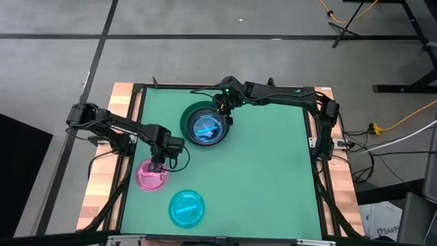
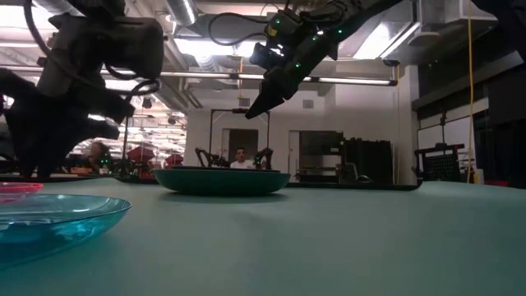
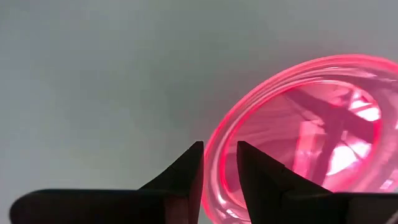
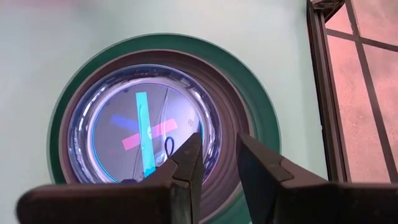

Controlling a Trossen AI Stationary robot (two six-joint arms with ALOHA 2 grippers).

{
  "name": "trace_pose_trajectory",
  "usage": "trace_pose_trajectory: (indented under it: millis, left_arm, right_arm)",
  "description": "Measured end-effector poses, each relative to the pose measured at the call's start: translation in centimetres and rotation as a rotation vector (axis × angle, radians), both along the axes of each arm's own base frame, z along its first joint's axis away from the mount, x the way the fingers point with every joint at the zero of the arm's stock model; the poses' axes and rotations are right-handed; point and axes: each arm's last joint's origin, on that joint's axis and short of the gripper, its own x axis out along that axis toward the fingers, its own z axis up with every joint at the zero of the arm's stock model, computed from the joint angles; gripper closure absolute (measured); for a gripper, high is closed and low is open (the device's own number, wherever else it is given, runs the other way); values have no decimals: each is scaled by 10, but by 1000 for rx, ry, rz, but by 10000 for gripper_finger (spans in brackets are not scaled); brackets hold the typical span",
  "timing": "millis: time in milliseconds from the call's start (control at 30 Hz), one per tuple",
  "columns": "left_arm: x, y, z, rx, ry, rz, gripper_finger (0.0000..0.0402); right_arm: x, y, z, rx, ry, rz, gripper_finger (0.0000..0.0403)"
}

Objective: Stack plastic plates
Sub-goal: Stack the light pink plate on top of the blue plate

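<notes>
A translucent pink plate (image 1: 151, 178) lies flat on the green mat at the left. My left gripper (image 1: 158, 162) points down over its far rim. In the left wrist view its fingers (image 3: 219, 168) are a little apart, with the pink rim (image 3: 214, 186) showing in the gap below them. A cyan plate (image 1: 186, 208) lies near the front edge. Farther back, a large dark green plate (image 4: 261, 93) holds a dark grey plate (image 4: 227, 124) with translucent plates (image 4: 143, 130) nested inside. My right gripper (image 4: 219, 155) hangs slanted above this stack's rim, slightly open and holding nothing.
A black frame (image 4: 320, 93) borders the mat, with wooden table edge beyond it. The mat's right half (image 1: 273, 178) is bare. People sit in the room behind the table, seen in the low view.
</notes>
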Motion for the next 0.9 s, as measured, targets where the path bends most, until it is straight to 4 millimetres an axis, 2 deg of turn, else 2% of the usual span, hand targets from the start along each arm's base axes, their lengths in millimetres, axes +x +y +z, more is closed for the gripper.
trace_pose_trajectory:
  millis: [567, 900]
  left_arm:
    - [5, -2, -21, 54, 115, -4, 311]
    - [5, -2, -23, 53, 128, -4, 318]
  right_arm:
    - [0, 0, 0, 0, 0, 1, 315]
    - [0, 0, 0, -1, 0, 1, 315]
